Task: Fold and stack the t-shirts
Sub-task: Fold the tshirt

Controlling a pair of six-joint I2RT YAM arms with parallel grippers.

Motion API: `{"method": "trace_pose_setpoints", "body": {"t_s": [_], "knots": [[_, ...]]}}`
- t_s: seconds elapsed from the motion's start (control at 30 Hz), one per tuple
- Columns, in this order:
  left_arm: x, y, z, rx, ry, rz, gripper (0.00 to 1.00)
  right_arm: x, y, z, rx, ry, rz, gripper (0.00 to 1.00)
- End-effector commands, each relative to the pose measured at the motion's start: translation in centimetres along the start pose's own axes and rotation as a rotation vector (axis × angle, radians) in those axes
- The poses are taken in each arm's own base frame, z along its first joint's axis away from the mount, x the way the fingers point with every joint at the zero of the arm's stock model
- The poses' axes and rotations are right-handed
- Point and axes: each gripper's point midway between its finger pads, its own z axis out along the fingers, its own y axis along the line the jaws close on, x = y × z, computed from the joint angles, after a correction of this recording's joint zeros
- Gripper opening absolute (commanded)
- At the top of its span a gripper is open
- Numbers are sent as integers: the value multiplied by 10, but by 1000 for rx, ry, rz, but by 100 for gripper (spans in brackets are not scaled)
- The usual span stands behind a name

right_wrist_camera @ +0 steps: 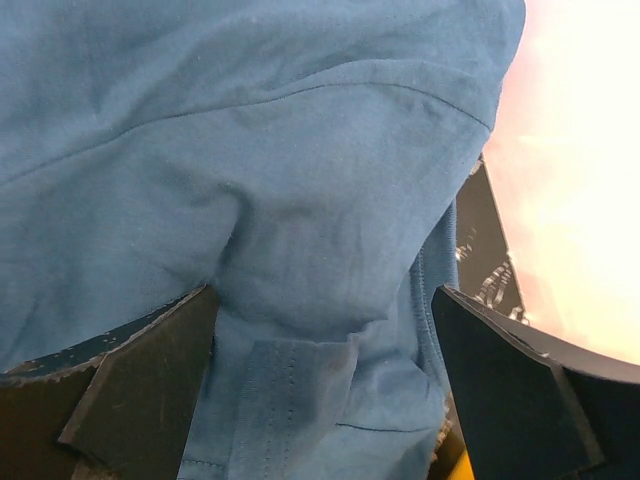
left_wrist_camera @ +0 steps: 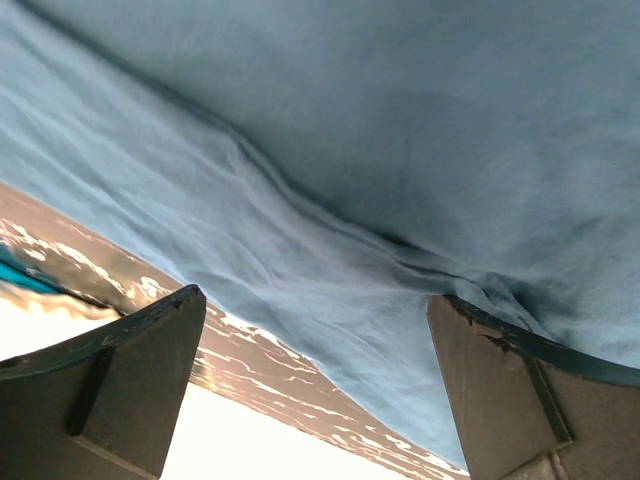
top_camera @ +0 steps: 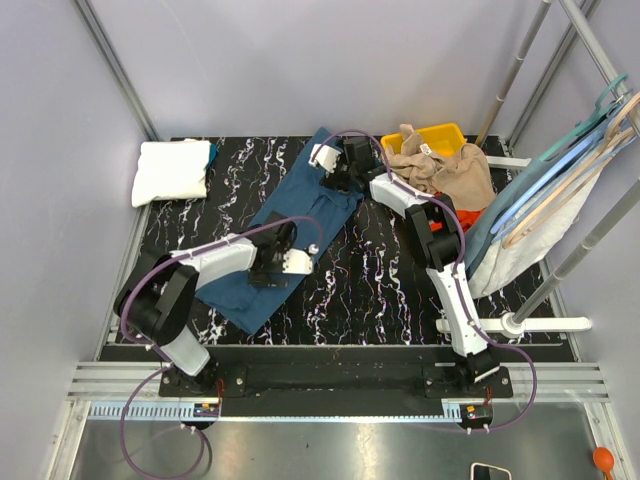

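From above, the long dark blue garment (top_camera: 300,205) lies flat and diagonal on the black white-veined surface (top_camera: 380,290), left gripper (top_camera: 292,262) over its middle, right gripper (top_camera: 335,165) at its far end. Left wrist: soft creased cloth beyond 2 wedge-shaped fingers (left_wrist_camera: 130,380) spread wide, released. Right wrist: stitched hems bunch between 2 parted fingers (right_wrist_camera: 130,400), unclenched.
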Motion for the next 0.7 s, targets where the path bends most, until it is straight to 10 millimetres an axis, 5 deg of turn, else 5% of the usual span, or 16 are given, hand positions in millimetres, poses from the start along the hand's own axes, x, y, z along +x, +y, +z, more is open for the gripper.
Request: {"method": "trace_pose_setpoints", "body": {"t_s": [0.0,0.37,0.67], "knots": [[-22,-16,-1,17,-56,61,99,-44,-11,-10,-14,-142,67,100],[-52,-31,-9,18,-101,126,99,-55,-8,-6,-63,-229,-87,100],[-87,-42,-17,52,-145,100,99,-48,-47,16,70,-273,-150,100]]}}
